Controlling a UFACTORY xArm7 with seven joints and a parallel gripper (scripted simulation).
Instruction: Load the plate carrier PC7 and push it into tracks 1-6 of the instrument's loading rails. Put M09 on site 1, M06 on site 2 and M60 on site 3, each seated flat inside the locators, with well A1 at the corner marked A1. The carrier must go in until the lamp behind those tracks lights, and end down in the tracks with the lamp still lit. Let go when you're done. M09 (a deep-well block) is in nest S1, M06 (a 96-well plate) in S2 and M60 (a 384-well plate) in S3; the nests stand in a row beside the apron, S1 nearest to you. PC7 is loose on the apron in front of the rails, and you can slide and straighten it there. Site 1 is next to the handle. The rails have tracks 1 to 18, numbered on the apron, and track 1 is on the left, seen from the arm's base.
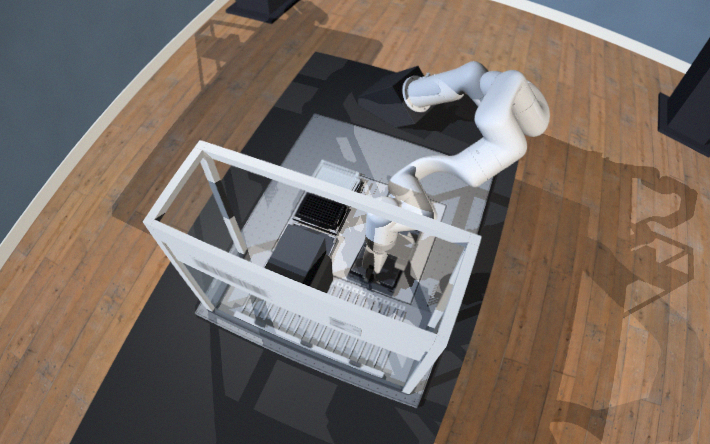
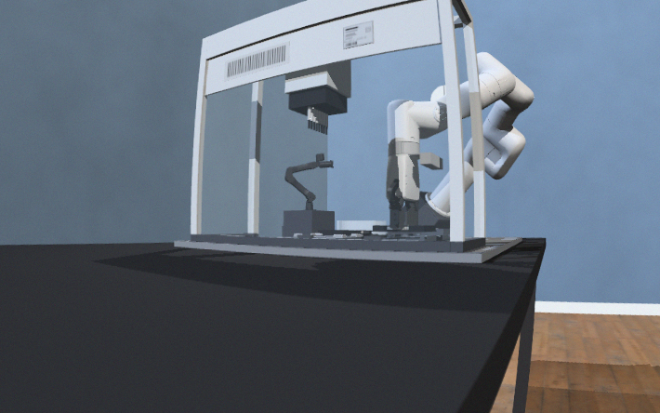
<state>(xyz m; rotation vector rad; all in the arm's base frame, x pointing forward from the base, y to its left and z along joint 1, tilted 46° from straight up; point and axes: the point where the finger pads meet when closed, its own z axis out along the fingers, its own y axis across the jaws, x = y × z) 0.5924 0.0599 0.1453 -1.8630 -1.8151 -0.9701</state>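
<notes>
My gripper points straight down inside the instrument frame and is shut on a thin dark plate, which looks like M60. The plate is low over the rail end of the dark carrier PC7, on or just above it; I cannot tell whether it is seated. In the side view the gripper reaches down to the carrier's level. The black 96-well plate M06 sits in the middle nest. The dark deep-well block M09 sits in the nest beside it. The white nest nearest the arm's base looks empty.
The white instrument frame surrounds the deck, and its top bar crosses above my wrist. The loading rails lie just beyond the carrier. A pipetting head hangs from the top, and a small dark arm stands on a pedestal in the background.
</notes>
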